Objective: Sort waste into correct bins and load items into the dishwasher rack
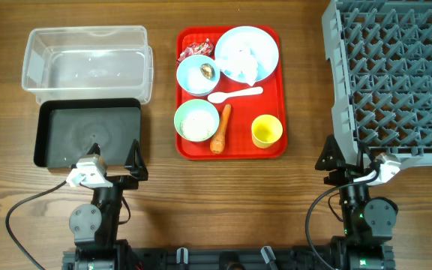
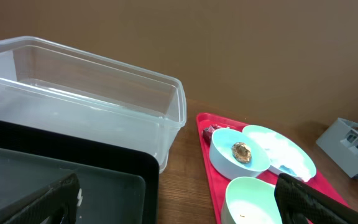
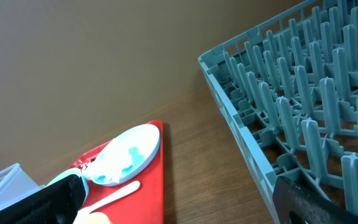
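Sorting not yet begun, with left end effector [image 1: 113, 156] and right end effector [image 1: 347, 157] apart and empty at near table edge; next, likely pick crumpled white tissue [image 1: 244, 60] off large pale blue round plate [image 1: 266, 39].

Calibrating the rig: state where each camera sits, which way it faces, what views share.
Overhead: above the table, looking straight down on red tray, clear tub, black tub, rack; left gripper and right gripper, open, at the bottom edge.
Left wrist: low by the black tub, facing across both tubs toward the tray; own fingers in lower corners.
Right wrist: low beside the rack, facing rack and tray; own fingers in lower corners.
Shared: both wrist views show tray and plate.
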Robot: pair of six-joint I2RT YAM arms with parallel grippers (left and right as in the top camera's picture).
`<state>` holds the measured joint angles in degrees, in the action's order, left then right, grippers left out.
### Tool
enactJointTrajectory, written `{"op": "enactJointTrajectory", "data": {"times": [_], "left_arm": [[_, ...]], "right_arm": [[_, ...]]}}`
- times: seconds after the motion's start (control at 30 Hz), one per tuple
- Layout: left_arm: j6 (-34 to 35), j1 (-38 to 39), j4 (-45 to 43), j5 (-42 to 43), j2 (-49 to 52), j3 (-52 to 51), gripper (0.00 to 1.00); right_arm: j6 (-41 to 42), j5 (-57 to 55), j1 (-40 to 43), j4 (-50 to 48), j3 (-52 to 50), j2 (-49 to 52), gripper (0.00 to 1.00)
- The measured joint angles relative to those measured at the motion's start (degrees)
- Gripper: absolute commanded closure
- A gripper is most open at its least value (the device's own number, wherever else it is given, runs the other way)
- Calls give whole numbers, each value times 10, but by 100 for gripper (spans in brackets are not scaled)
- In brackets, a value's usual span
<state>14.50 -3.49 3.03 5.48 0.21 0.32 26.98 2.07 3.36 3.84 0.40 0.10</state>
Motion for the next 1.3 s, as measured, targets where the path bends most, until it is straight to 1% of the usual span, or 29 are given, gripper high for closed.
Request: {"op": "enactJointTrajectory", "data": {"times": [0.03,0.13,0.5,1.3], "left_arm": [[0,0,0,0,0,0,0],[0,23,3,3,2,0,0],[0,30,3,4,3,0,0],[0,30,3,4,3,0,0]], "right_arm": [[0,0,0,0,0,0,0],[-3,-17,0,-42,0,5,0],[-5,-36,0,-42,0,7,0],[-5,-37,0,-42,0,7,0]]}}
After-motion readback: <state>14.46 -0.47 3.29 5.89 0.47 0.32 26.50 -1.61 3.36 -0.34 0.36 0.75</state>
